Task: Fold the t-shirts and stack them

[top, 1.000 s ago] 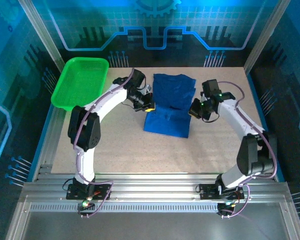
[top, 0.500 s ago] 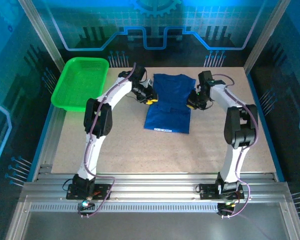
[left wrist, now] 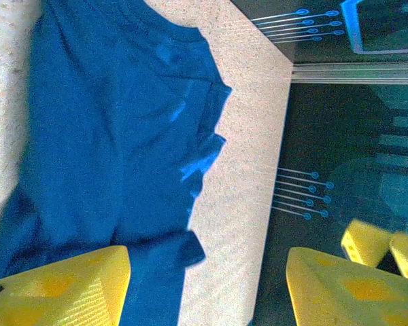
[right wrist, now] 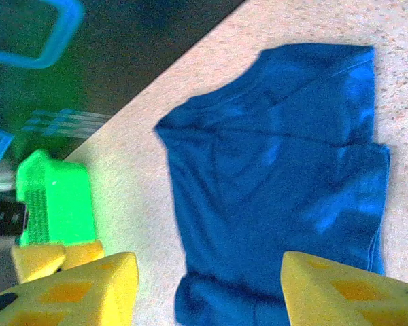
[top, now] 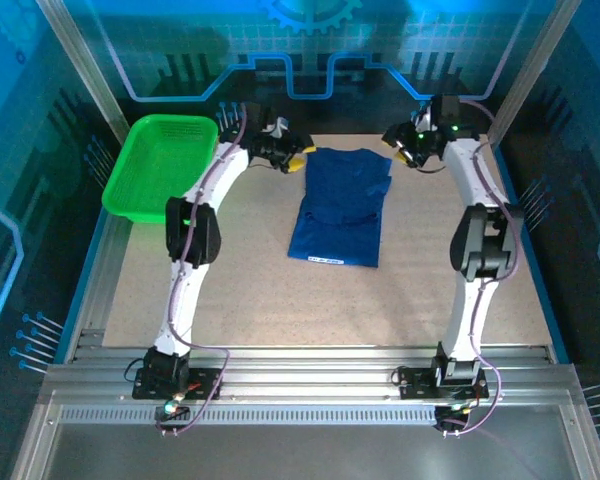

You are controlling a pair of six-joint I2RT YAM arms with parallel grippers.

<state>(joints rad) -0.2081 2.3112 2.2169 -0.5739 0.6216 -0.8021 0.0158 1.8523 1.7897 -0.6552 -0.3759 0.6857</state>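
A royal-blue t-shirt (top: 340, 205) lies flat on the speckled table as a long narrow strip, collar end at the far side and a white label edge at its near hem. My left gripper (top: 293, 159) hovers off its far left corner, open, with nothing between the yellow fingers. In the left wrist view the t-shirt (left wrist: 115, 136) lies above and left of that open gripper (left wrist: 207, 288). My right gripper (top: 404, 150) is open just past the far right corner. In the right wrist view the t-shirt (right wrist: 279, 190) lies beyond that gripper (right wrist: 207, 288).
A green plastic basket (top: 165, 160) stands at the far left of the table and shows as the basket (right wrist: 54, 204) in the right wrist view. The table's far edge and dark back wall lie right behind both grippers. Bare tabletop (top: 310, 300) spreads in front of the shirt.
Both grippers have let go of the t-shirt and opened. They moved from its sides out to the far corners. The shirt, partly lifted before, now lies flat.
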